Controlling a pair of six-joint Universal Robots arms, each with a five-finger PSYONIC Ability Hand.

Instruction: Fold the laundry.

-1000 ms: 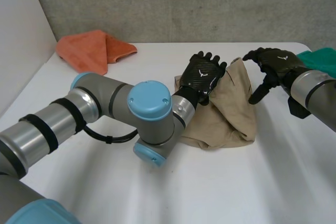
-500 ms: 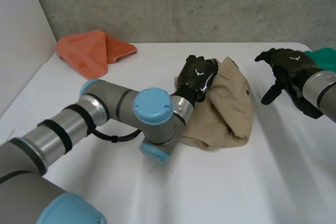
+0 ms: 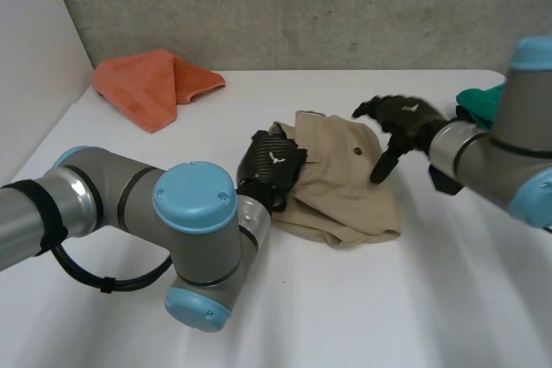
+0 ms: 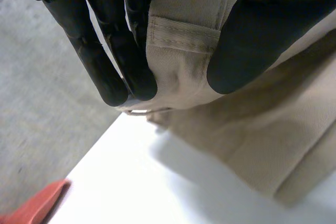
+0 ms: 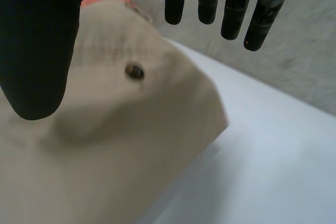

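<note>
A crumpled beige garment (image 3: 345, 187) lies on the white table (image 3: 362, 299) (frame centre). A folded orange towel (image 3: 148, 85) sits upper left, a green cloth (image 3: 479, 102) far right.

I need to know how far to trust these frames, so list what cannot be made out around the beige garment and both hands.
1. Head view: the back of the left hand hides its fingertips on the beige garment; the left wrist view shows the pinch.
2. Head view: the right arm covers most of the green cloth.
3. Head and right wrist views: whether the right hand touches the garment is unclear; no contact line shows.
</note>
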